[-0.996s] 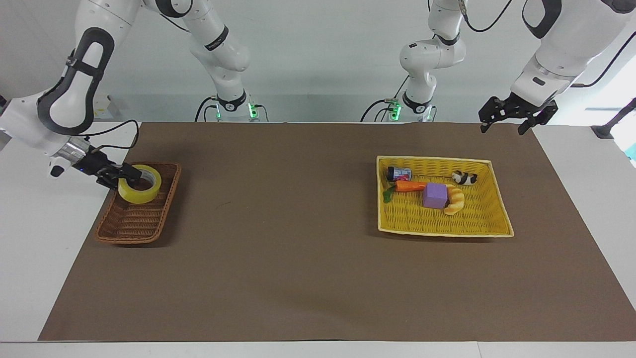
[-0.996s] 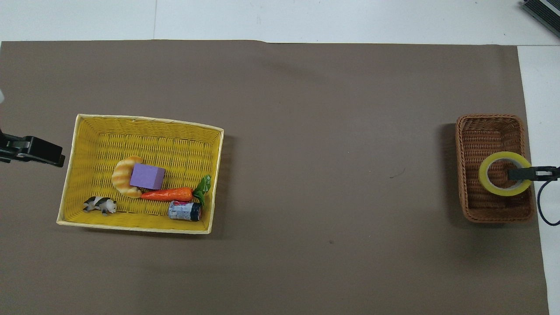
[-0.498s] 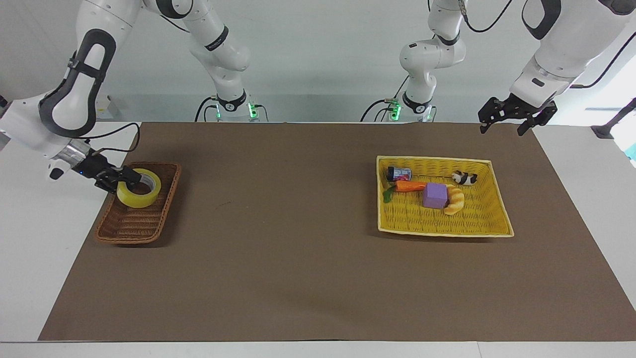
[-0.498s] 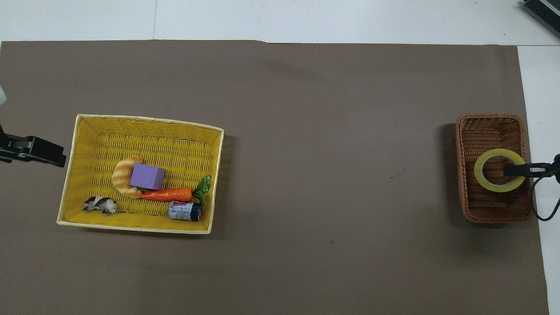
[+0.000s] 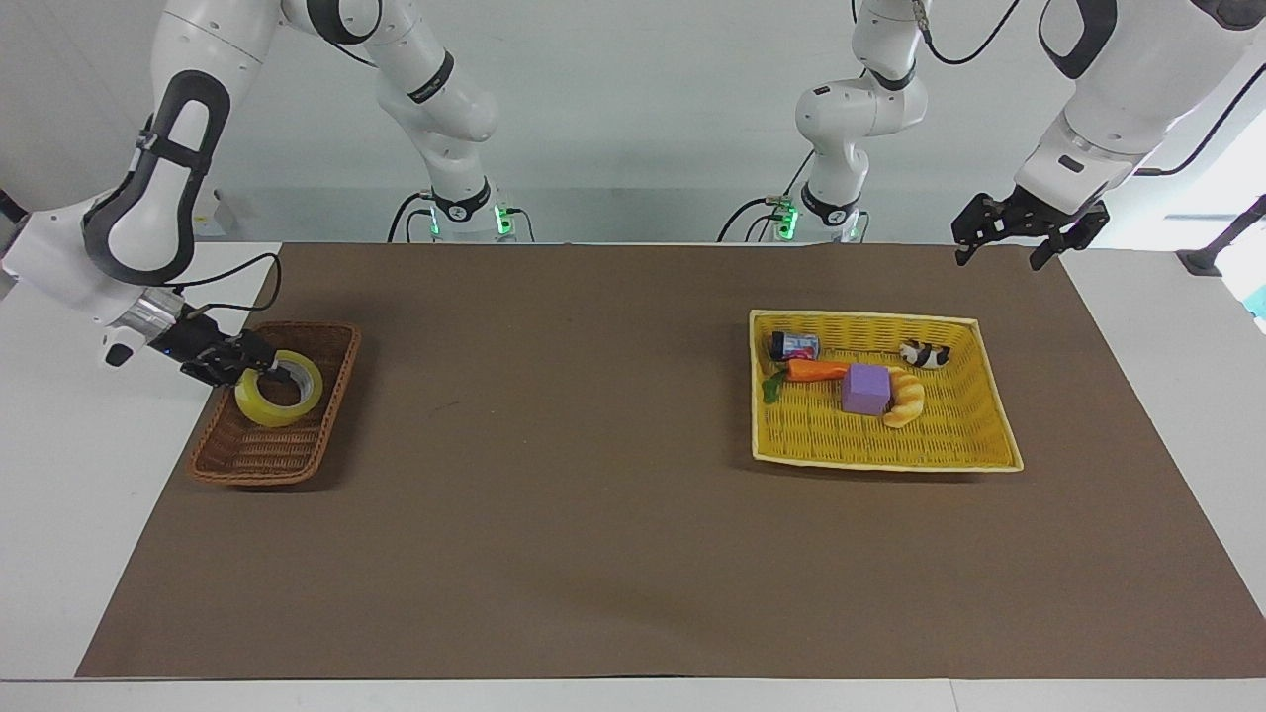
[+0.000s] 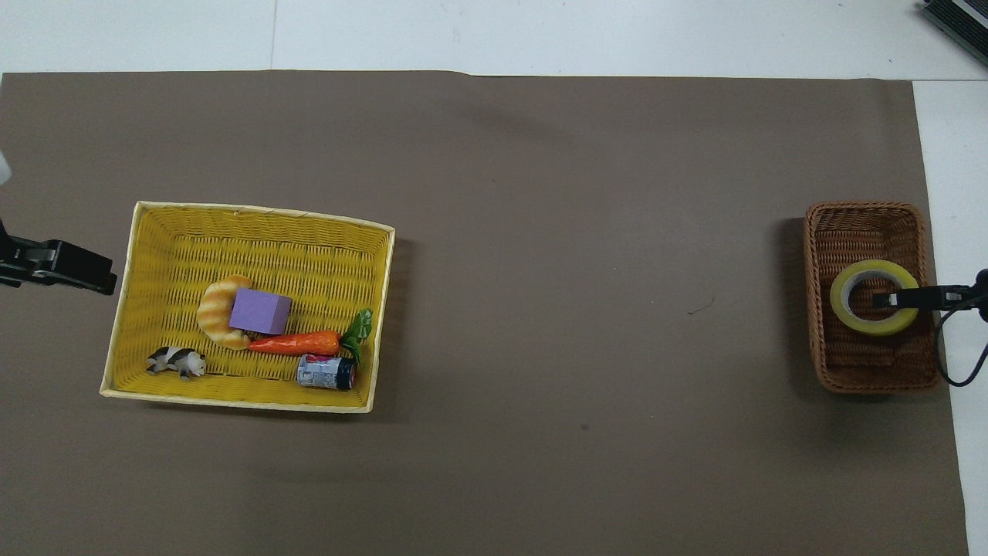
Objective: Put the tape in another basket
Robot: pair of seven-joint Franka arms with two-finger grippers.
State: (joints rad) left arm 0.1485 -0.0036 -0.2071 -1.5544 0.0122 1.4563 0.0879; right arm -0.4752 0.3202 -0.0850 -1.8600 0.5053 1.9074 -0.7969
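Note:
The yellow tape (image 5: 261, 408) is a ring lying low in the brown wicker basket (image 5: 252, 457), at the right arm's end of the table. My right gripper (image 5: 267, 374) reaches in over the basket's rim and is opening to let go of the tape's wall, with one finger inside the ring. In the overhead view the tape (image 6: 852, 314) sits in the middle of the basket (image 6: 872, 374), with the right gripper (image 6: 895, 297) on it. My left gripper (image 5: 999, 255) is open and empty, and waits up in the air over the mat's edge beside the yellow basket (image 5: 890, 447).
The yellow basket (image 6: 255, 225) holds a purple cube (image 6: 260, 311), a croissant (image 6: 212, 309), a carrot (image 6: 297, 342), a small can (image 6: 326, 371) and a black-and-white toy animal (image 6: 176, 361). A brown mat (image 6: 579, 270) covers the table between the two baskets.
My right gripper was shut on the tape in the brown basket, and is now opening to let it go. The left arm has not moved.

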